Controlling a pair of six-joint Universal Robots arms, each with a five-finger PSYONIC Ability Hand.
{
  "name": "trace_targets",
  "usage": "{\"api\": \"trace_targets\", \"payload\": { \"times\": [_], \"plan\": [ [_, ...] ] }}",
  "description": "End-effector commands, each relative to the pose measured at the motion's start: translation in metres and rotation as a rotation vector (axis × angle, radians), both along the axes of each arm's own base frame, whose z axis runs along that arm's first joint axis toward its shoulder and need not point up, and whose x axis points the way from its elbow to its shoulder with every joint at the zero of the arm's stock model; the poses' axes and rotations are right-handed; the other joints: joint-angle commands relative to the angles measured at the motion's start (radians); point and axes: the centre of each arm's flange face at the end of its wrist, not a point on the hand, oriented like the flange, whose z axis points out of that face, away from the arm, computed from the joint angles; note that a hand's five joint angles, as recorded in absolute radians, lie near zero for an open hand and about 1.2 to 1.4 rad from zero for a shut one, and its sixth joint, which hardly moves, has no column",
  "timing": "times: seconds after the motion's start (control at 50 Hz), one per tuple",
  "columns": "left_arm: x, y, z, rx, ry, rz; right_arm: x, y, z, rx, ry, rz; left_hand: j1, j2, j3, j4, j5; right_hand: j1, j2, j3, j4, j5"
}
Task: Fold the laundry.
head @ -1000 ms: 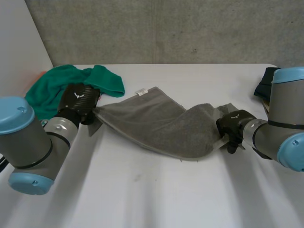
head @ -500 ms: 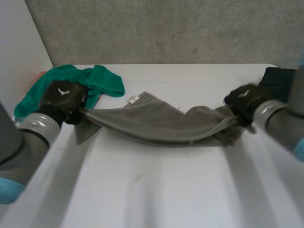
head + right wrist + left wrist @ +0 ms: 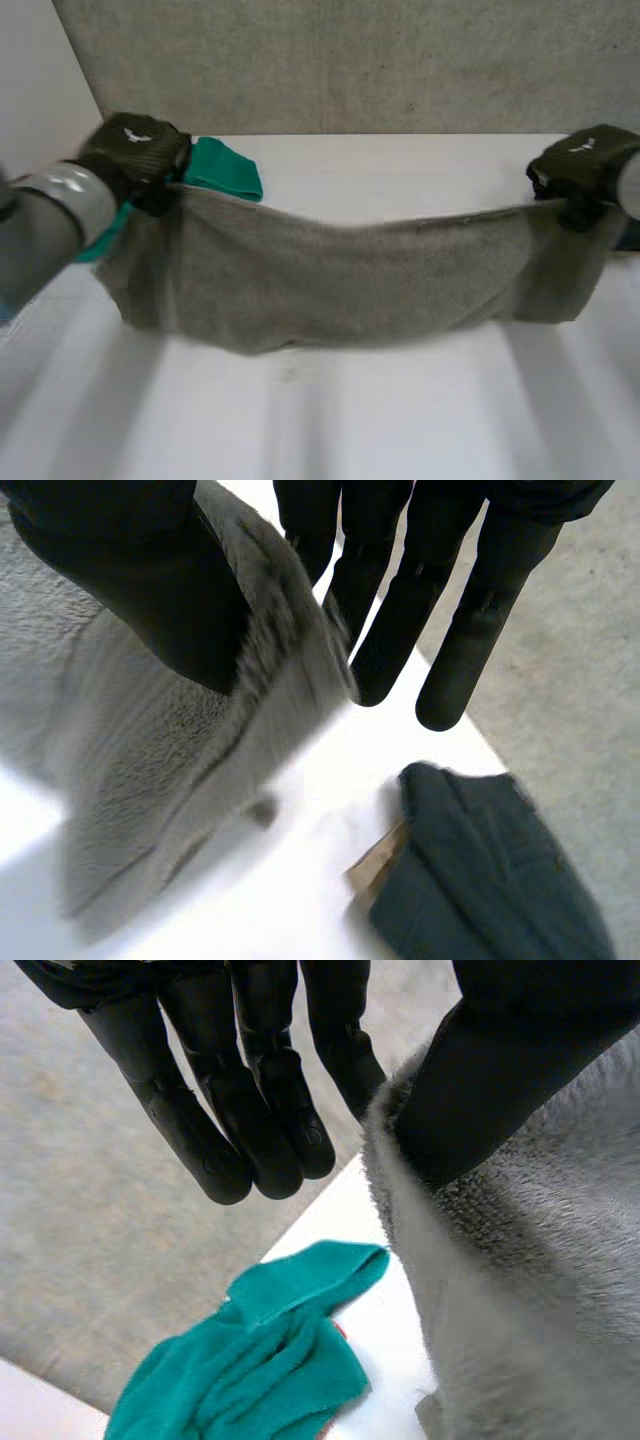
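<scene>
- While the grey towel hangs spread between both hands above the counter, its long axis runs side to side across the robot's front. The top edge sags slightly at mid-span. Whether the lower edge touches the counter cannot be told.
- Left hand: at the towel's upper corner on the robot's left. In the left wrist view the thumb clamps the towel's edge against one finger. The other fingers extend straight, close together, and hold nothing.
- Right hand: at the opposite upper corner, with the same thumb-to-finger pinch on the edge. The remaining fingers are straight and slightly apart.
- Governing relation: the towel hangs below and between the two grips, one hand at each end and neither nearer. In my judgement the next move depends on both corners travelling together, so that the span does not skew.
- Material: thick, napped terry, soft and limp, and broadly rectangular. A doubled flap hangs beneath the right hand.
- Surroundings: a crumpled green cloth lies on the counter just beside the left hand. A dark garment lies beyond the right fingertips. The counter is smooth and white.
- Risk, as judged: the pinches are narrow, so a corner could slip.
</scene>
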Motion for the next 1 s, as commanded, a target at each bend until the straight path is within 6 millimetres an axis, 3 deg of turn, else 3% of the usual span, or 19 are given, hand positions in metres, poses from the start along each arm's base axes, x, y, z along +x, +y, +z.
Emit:
{"api": "trace_targets", "payload": {
  "times": [0.02,0.06,0.08,0.1,0.12,0.18,0.22,0.3,0.38,0.4,0.46,0.52,0.54,0.6,0.62,0.68,0.76,0.82,1.0],
  "plan": [
    [-0.021,-0.054,0.042,-0.345,0.014,0.018,0.023,-0.056,0.04,-0.401,-0.147,-0.1,0.234,0.204,0.206,0.2,0.238,0.255,0.221,0.208,0.202,0.215],
    [-0.023,-0.06,0.071,-0.474,0.081,0.034,0.023,-0.066,0.06,-0.522,-0.242,-0.129,0.234,0.204,0.206,0.2,0.238,0.255,0.221,0.208,0.202,0.215],
    [-0.022,-0.063,0.1,-0.61,0.168,0.049,0.022,-0.072,0.079,-0.633,-0.351,-0.142,0.234,0.204,0.206,0.2,0.238,0.255,0.221,0.208,0.202,0.215],
    [-0.021,-0.062,0.112,-0.662,0.206,0.054,0.021,-0.074,0.088,-0.683,-0.398,-0.14,0.234,0.204,0.206,0.2,0.238,0.255,0.221,0.208,0.202,0.215],
    [-0.017,-0.058,0.138,-0.78,0.29,0.056,0.018,-0.074,0.112,-0.812,-0.504,-0.132,0.234,0.204,0.206,0.2,0.238,0.255,0.221,0.208,0.202,0.215],
    [-0.01,-0.053,0.17,-0.941,0.412,0.05,0.011,-0.066,0.145,-0.99,-0.638,-0.108,0.234,0.204,0.206,0.2,0.238,0.255,0.221,0.208,0.202,0.215],
    [-0.009,-0.053,0.169,-0.95,0.432,0.045,0.01,-0.064,0.146,-1.014,-0.639,-0.11,0.234,0.204,0.206,0.2,0.238,0.255,0.221,0.208,0.202,0.215],
    [-0.005,-0.057,0.146,-0.872,0.404,0.056,0.012,-0.063,0.132,-0.966,-0.611,-0.11,0.234,0.204,0.206,0.2,0.238,0.255,0.221,0.208,0.202,0.215],
    [0.003,-0.06,0.109,-0.758,0.364,0.078,0.012,-0.064,0.098,-0.82,-0.556,-0.118,0.234,0.204,0.206,0.2,0.238,0.255,0.221,0.208,0.202,0.215],
    [0.005,-0.061,0.09,-0.704,0.347,0.087,0.013,-0.064,0.081,-0.754,-0.53,-0.116,0.234,0.204,0.206,0.2,0.238,0.255,0.221,0.208,0.202,0.215],
    [0.009,-0.061,0.058,-0.613,0.324,0.092,0.015,-0.062,0.055,-0.65,-0.497,-0.106,0.234,0.204,0.206,0.2,0.238,0.255,0.221,0.208,0.202,0.215],
    [0.01,-0.056,0.011,-0.476,0.29,0.089,0.016,-0.056,0.017,-0.51,-0.454,-0.094,0.234,0.204,0.206,0.2,0.238,0.255,0.221,0.208,0.202,0.215],
    [0.01,-0.053,-0.017,-0.401,0.262,0.086,0.016,-0.053,-0.003,-0.441,-0.433,-0.09,0.234,0.204,0.206,0.2,0.238,0.255,0.221,0.208,0.202,0.215],
    [0.012,-0.048,-0.057,-0.298,0.229,0.081,0.017,-0.047,-0.036,-0.33,-0.393,-0.08,0.234,0.204,0.206,0.2,0.238,0.255,0.221,0.208,0.202,0.215],
    [0.013,-0.046,-0.082,-0.24,0.211,0.078,0.018,-0.043,-0.06,-0.256,-0.357,-0.072,0.234,0.204,0.206,0.2,0.238,0.255,0.221,0.208,0.202,0.215],
    [0.014,-0.042,-0.125,-0.152,0.173,0.072,0.016,-0.034,-0.103,-0.122,-0.265,-0.067,0.234,0.204,0.206,0.2,0.238,0.255,0.221,0.208,0.202,0.215],
    [0.019,-0.04,-0.161,-0.092,0.1,0.077,0.011,-0.027,-0.135,-0.024,-0.17,-0.066,0.234,0.204,0.206,0.2,0.238,0.255,0.221,0.208,0.202,0.215],
    [0.025,-0.042,-0.177,-0.06,0.031,0.087,0.004,-0.027,-0.144,0.009,-0.127,-0.075,0.214,0.184,0.186,0.18,0.218,0.255,0.221,0.208,0.202,0.215],
    [0.036,-0.05,-0.183,-0.055,-0.078,0.103,-0.008,-0.029,-0.142,0.041,-0.117,-0.11,-0.224,-0.253,-0.252,-0.257,-0.22,0.255,0.221,0.208,0.202,0.215]
  ]
}}
